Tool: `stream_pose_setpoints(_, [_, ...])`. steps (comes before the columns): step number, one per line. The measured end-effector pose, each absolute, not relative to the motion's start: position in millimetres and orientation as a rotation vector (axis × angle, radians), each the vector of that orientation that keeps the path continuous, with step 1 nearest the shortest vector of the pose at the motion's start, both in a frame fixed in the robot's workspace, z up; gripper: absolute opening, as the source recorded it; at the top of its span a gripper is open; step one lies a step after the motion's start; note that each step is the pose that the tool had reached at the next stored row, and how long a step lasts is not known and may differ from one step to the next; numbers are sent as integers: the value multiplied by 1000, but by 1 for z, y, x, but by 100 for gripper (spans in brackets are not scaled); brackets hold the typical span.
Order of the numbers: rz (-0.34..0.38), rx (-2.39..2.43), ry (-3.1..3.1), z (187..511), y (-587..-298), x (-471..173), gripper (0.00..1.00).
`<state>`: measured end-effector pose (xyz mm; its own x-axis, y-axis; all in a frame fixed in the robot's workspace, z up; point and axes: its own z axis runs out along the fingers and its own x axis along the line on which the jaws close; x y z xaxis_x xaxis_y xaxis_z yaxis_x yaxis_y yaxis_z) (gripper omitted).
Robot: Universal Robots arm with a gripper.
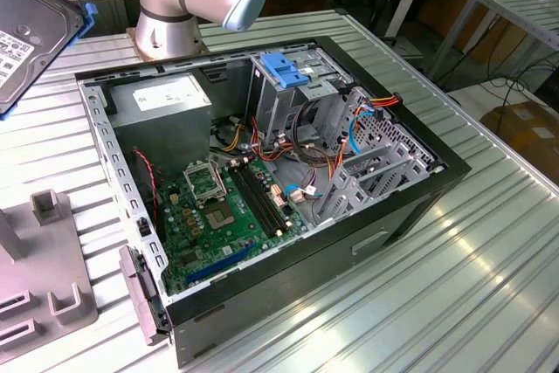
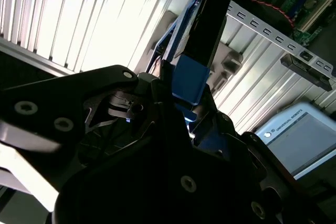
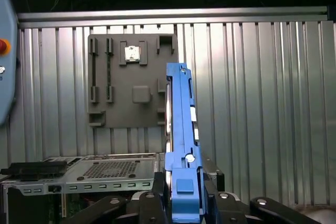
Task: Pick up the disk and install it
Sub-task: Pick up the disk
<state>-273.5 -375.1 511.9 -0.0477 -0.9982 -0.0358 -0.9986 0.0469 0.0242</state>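
The disk (image 1: 31, 37) hangs in the air at the exterior view's far left, above the table and beside the open computer case (image 1: 454, 172); its dark casing, white label and blue side rail show. In both wrist views it stands edge-on, its blue rail (image 3: 181, 145) rising out of my gripper (image 3: 184, 195). My gripper (image 2: 189, 108) is shut on the disk, with black fingers (image 3: 157, 184) pressed against both sides of its lower end. Below the disk lies the ribbed metal table.
Inside the case are a drive cage with a blue handle (image 1: 284, 72), a grey power-supply box (image 1: 166, 98), the green motherboard (image 1: 227, 216) and loose cables. A grey fixture plate (image 1: 44, 277) lies on the table left of the case. A teach pendant (image 2: 304, 135) sits nearby.
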Motion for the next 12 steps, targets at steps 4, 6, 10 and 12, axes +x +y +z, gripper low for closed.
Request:
stream_pose_setpoints(4, [66, -2161, 2266, 512, -375, -270, 37])
stream_pose_setpoints(6, [66, -2161, 2266, 512, -375, -268, 37])
stream_pose_setpoints(10, [66, -2161, 2266, 512, -375, -265, 37])
stream_pose_setpoints(12, [66, -2161, 2266, 512, -375, -263, 37])
